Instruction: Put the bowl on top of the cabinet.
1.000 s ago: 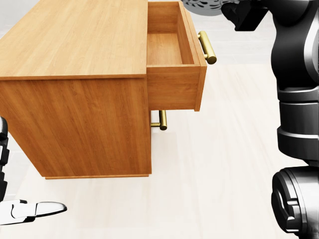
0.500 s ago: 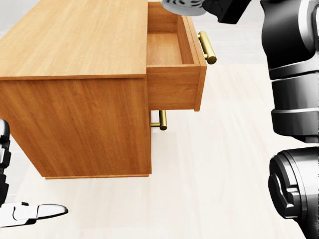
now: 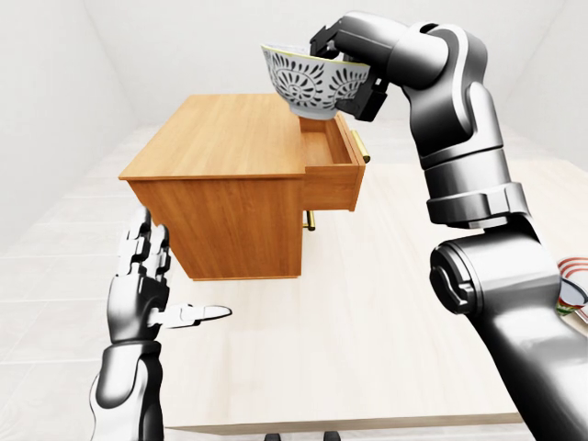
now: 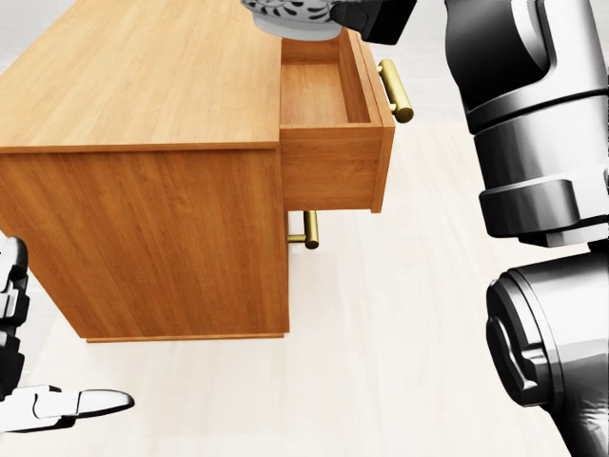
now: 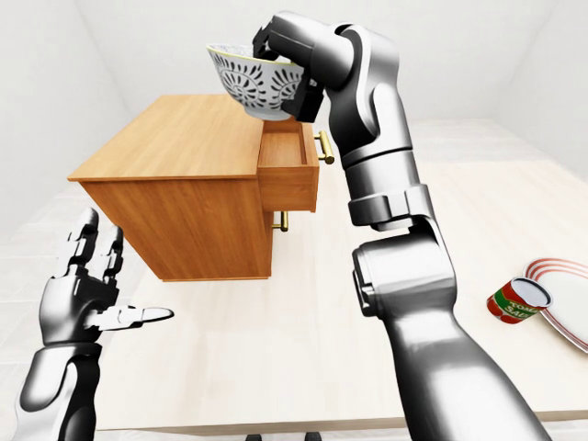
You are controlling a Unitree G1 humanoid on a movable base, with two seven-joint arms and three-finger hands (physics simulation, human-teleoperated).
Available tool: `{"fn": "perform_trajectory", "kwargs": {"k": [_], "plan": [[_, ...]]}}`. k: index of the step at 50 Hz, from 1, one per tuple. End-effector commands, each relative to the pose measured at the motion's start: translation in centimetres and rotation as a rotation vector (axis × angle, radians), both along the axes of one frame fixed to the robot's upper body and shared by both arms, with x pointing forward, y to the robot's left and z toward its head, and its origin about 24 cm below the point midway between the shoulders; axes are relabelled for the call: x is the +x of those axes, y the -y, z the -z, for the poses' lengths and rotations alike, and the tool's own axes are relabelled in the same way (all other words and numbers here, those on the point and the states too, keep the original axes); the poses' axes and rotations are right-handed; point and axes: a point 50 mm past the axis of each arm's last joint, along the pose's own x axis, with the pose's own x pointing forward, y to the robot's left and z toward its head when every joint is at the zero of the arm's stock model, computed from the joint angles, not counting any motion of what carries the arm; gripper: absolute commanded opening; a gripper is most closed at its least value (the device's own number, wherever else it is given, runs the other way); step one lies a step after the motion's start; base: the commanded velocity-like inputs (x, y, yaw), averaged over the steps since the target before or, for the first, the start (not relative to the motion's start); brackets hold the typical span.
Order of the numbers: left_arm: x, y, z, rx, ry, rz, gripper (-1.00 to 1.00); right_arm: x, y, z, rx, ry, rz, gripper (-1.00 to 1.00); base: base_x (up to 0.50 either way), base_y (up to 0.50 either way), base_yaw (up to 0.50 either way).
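Over the pulled-out drawer (image 3: 331, 158), at about 12 o'clock in the left-eye view, the bowl (image 3: 308, 83) hangs in the air, upright and touching nothing but the right hand (image 3: 354, 66). That hand pinches it, with fingers hooked over the rim on one side and pressed against the patterned wall lower down. The left hand (image 3: 138, 294) is idle at 7 o'clock, with fingers spread and thumb stuck out, holding nothing.

The lift looks done: the bowl is clear of the drawer and higher than the cabinet (image 3: 230, 138). It is not yet over the flat top. It sits just beside the top's right edge, above the drawer. What seems left is to carry it toward 9 o'clock, lower it onto the wood and let go.

Compared with a second ago in the head view, the bowl has slid from about 1 o'clock toward 12 along the upper edge, and the right arm has swung left with it. The cabinet sits exactly where it did, so the camera has not moved.
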Motion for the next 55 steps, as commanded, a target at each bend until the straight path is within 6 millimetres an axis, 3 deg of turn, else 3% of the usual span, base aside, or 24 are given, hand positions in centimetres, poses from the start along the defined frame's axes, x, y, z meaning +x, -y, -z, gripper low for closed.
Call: {"fn": "perform_trajectory", "kwargs": {"k": [1, 37, 55], "plan": [[0.2, -0.1, 0.3, -0.002, -0.015, -0.001, 1.00, -0.3, -1.2, -1.3, -0.008, 0.013, -0.019, -1.00, 0.00, 0.00, 0.00], [0.1, -0.8, -0.1, 0.000, 0.001, -0.018, 1.00, 0.2, -5.6, 0.0, -0.013, -0.059, -0.101, -1.00, 0.00, 0.00, 0.00], [0.0, -1.2, 0.2, -0.004, -0.012, -0.029, 1.00, 1.0, -6.0, 0.9, 0.052, -0.095, -0.097, -1.00, 0.00, 0.00, 0.00]]}}
